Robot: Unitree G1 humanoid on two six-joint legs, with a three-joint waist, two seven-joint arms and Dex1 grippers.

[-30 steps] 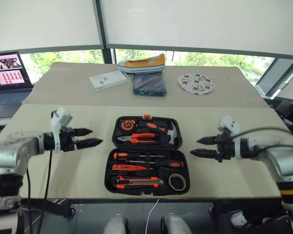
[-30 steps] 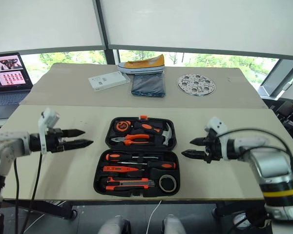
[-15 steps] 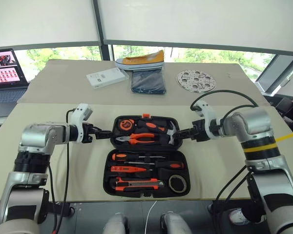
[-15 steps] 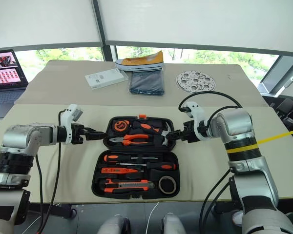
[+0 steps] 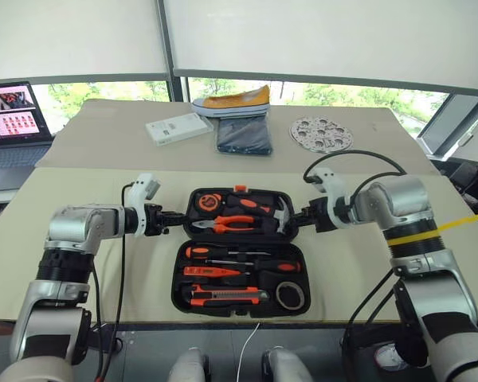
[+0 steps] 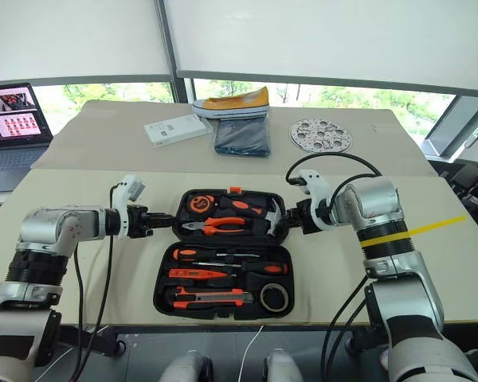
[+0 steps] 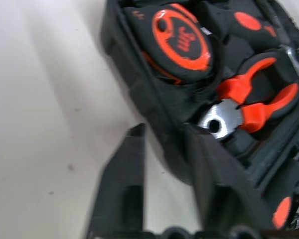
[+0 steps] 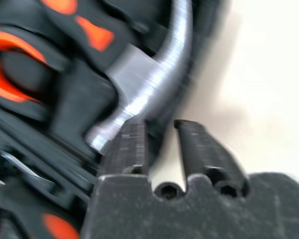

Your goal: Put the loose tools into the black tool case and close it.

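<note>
Both pincers, the left pincer (image 5: 178, 218) and right pincer (image 5: 297, 220), pinch the far half of the open black tool case (image 5: 240, 298), ready to fold it shut.

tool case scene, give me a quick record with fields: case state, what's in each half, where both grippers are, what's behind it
case: black tool case open flat on the table
far half: tape measure, pliers, hammer
near half: screwdrivers, utility knife, tape roll
left gripper: fingers straddle far half's left rim
right gripper: fingers straddle far half's right rim
behind: shoe, folded cloth, perforated disc
</note>
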